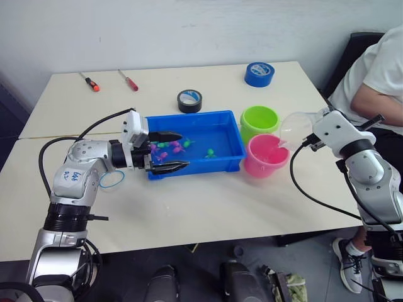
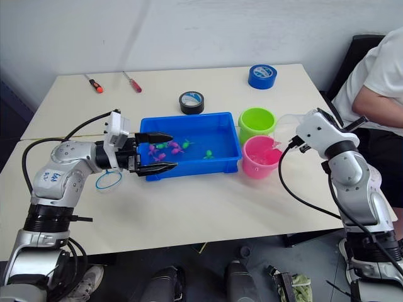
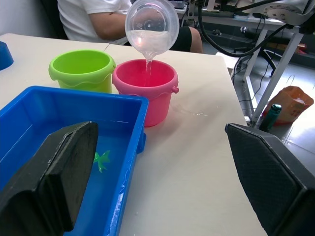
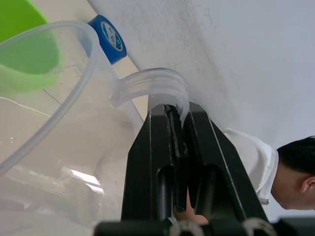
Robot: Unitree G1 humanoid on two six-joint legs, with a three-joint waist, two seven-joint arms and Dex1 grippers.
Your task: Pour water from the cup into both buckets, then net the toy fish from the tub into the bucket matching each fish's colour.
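Cup (image 3: 150, 27) is clamped by its handle in the right gripper (image 4: 176, 115) and tipped over the pink bucket (image 1: 265, 155), so water is streamed into it. Left gripper (image 1: 166, 151) is parked open over the tub (image 1: 223, 138), presumably staged for netting.

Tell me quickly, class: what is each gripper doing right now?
Left gripper: open, empty, over the tub.
Right gripper: shut on the cup handle, pouring water into the pink bucket.
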